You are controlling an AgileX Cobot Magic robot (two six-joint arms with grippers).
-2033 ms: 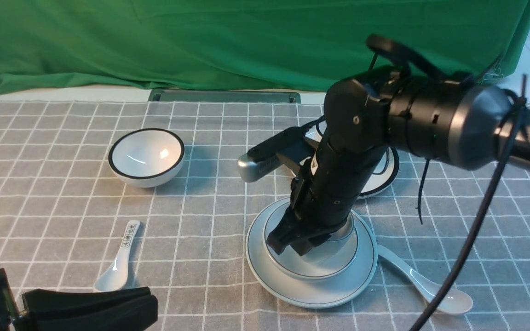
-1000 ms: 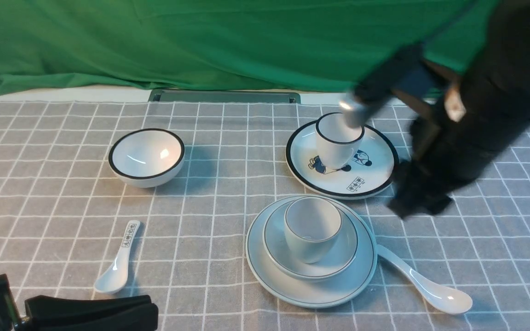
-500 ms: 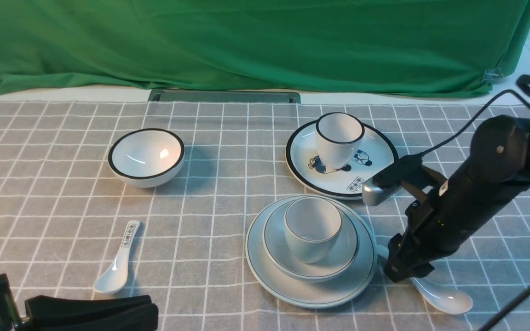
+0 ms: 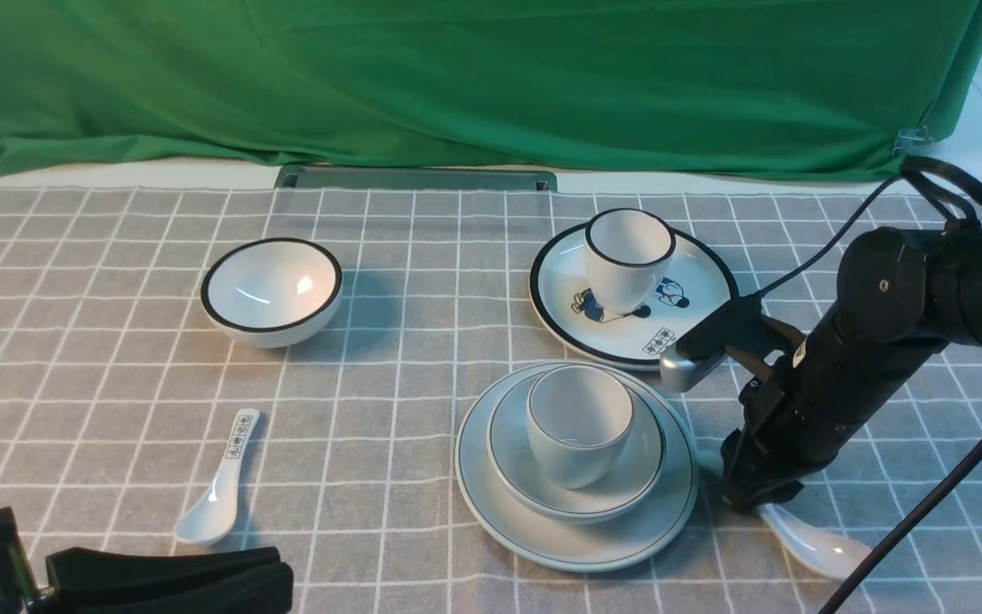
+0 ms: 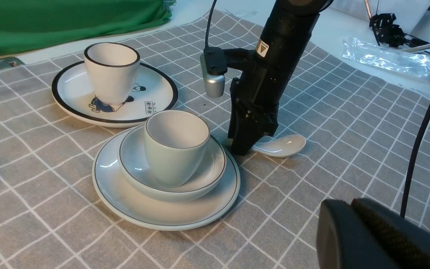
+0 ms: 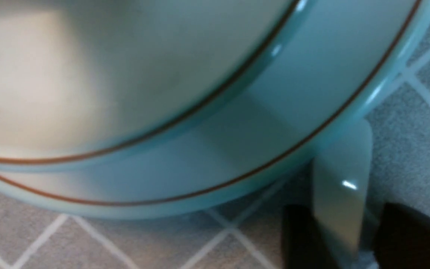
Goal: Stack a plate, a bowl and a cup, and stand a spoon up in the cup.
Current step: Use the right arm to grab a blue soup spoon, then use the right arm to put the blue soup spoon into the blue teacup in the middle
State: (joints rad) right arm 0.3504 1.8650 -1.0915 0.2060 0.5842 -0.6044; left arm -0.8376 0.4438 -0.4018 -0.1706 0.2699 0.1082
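The cup sits in bowl on plate, near-centre of bench. The right claw straddles spoon just right of plate; grip uncertain. The left claw is closed. Print on cartoon plate unreadable.

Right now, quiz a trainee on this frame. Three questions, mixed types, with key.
1. True or false: the cup stands in the bowl, and the bowl sits on the plate.
2. Where are the right tool's fingers? A. either side of the handle of the plain spoon lying by the plate. B. on the spoon with the printed handle. C. on the black-rimmed cup.
3. Which step of the task is not yet done?

Key: 1 true. 2 A. 3 standing the plain spoon in the cup.
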